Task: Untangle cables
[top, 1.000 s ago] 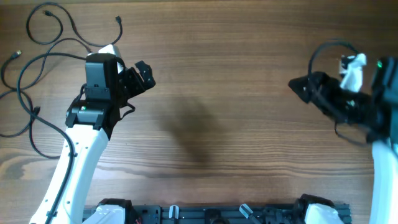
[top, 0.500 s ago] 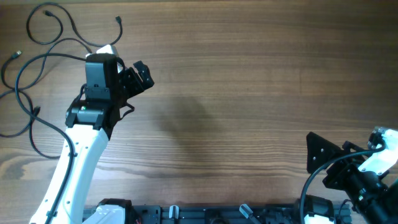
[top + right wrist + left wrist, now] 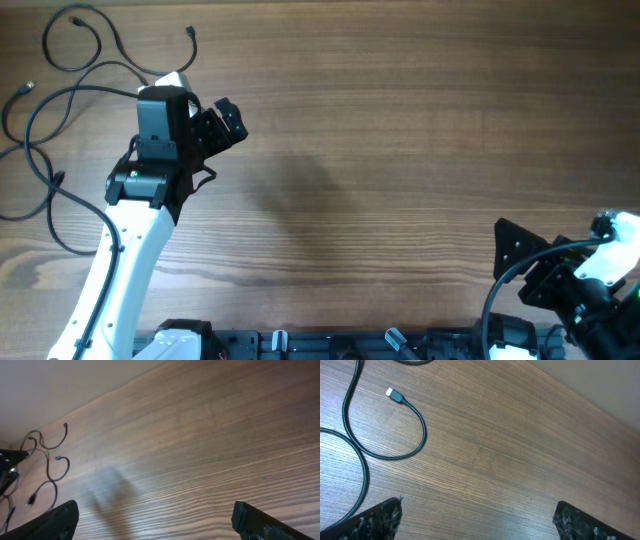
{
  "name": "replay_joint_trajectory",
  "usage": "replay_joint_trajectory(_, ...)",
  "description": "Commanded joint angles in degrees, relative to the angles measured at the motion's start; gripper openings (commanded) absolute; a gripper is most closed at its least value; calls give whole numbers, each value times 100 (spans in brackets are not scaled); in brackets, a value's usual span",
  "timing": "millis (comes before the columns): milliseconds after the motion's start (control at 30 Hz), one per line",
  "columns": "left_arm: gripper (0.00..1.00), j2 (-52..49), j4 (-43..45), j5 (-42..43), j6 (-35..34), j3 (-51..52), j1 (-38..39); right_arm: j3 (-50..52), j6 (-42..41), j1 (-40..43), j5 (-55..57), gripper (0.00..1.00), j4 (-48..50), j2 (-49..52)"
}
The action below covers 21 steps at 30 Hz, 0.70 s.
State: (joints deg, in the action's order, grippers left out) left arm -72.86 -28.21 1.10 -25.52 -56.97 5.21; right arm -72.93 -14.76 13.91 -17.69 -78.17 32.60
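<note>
Several thin black cables [image 3: 45, 45] lie as loose curvy strands at the table's far left corner, left of and behind my left arm. My left gripper [image 3: 228, 122] is open and empty over bare wood, to the right of the strands. In the left wrist view the gripper [image 3: 477, 521] hangs above the table; one cable [image 3: 423, 432] curls ahead of it and ends in a silver-tipped plug [image 3: 394, 394]. My right gripper [image 3: 512, 255] is open and empty at the near right. Its wrist view [image 3: 155, 521] shows the cables [image 3: 59, 459] far off at the left.
The wooden table [image 3: 400, 120] fills the view. The arm bases and a black rail [image 3: 330, 345] run along the near edge. Thicker black wires loop on the right arm [image 3: 500, 300].
The right arm has swung from the far right of the table down to the near right corner. The left arm and the cables have not moved.
</note>
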Motion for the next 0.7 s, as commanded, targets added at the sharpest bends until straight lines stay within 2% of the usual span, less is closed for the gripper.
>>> replay_joint_trajectory(0, 100, -33, 15, -98, 131, -37, 15, 400, 284, -24, 142, 100, 339, -142)
replay_joint_trajectory(100, 100, -33, 13, -98, 133, -37, 15, 1154, 426, -46, 118, 100, 1364, -684)
replay_joint_trajectory(333, 100, -33, 13, -98, 133, -37, 15, 3248, 420, -669, 140, 100, 3689, -2151)
replay_joint_trajectory(667, 100, -33, 15, -98, 131, -37, 15, 5248, 407, -1108, 164, 100, 6105, -2999)
